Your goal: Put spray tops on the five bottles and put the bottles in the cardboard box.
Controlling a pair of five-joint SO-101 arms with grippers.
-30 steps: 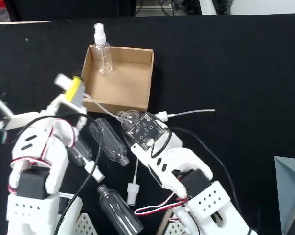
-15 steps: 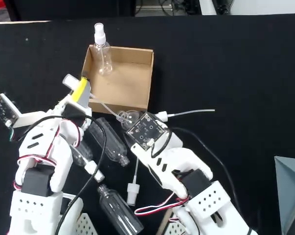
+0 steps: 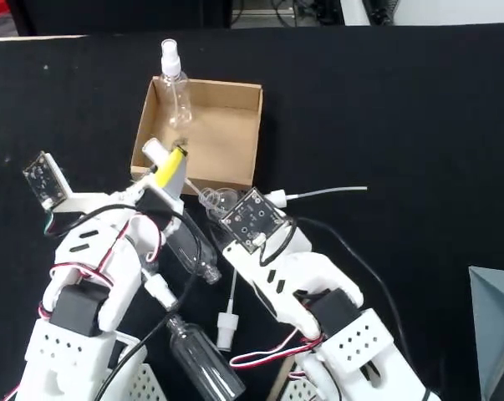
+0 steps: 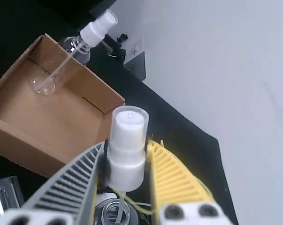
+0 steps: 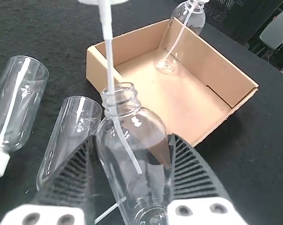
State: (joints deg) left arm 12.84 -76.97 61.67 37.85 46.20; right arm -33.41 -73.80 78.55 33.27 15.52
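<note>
Two grips matter: your left gripper [image 4: 125,161] is clamped on the spray top [image 4: 126,140] at its white collar, your right gripper [image 5: 132,164] squeezes the clear bottle [image 5: 132,136] around its belly. The thin dip tube [image 5: 108,56] enters the neck just above the right fingers [image 5: 193,178]. Both parts look light, slick, crushable; I'd pinch the collar, never the tube. Beyond the fingertips sits the cardboard box [image 5: 179,101], one capped bottle [image 4: 61,63] leaning at its far wall.
</note>
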